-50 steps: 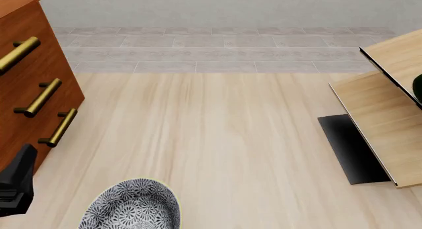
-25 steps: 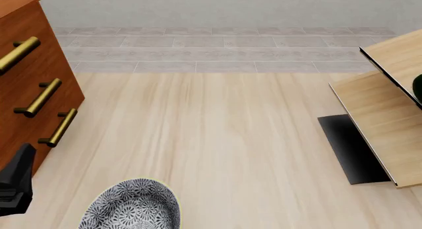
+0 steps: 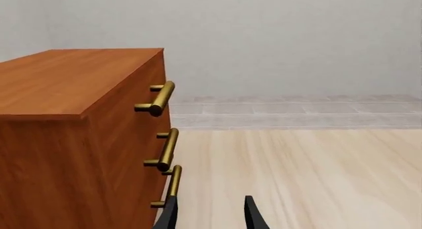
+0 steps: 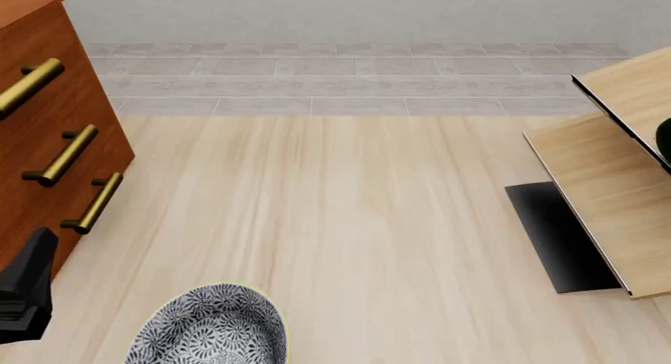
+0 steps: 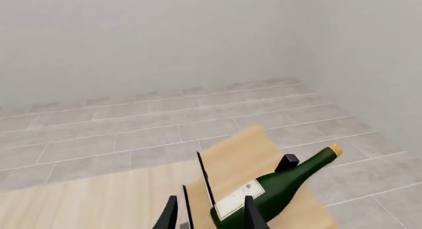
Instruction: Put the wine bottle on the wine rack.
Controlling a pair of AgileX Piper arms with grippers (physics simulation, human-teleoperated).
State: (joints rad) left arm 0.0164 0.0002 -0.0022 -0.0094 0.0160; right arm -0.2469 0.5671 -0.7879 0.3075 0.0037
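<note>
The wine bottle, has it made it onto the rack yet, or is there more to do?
It looks nearly done. The wine bottle already lies tilted on the wooden wine rack. The right tool is open just behind it, holding nothing. The left tool sits idle by the drawer cabinet. Only pulling the right arm away seems left.

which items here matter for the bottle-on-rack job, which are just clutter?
Job:
wine bottle, lying tilted on the rack panels
wine rack, right side of the table
right gripper, open, by the bottle's base

Clutter:
drawer cabinet, far left
patterned bowl, near edge
left gripper, open, idle beside the cabinet
</note>
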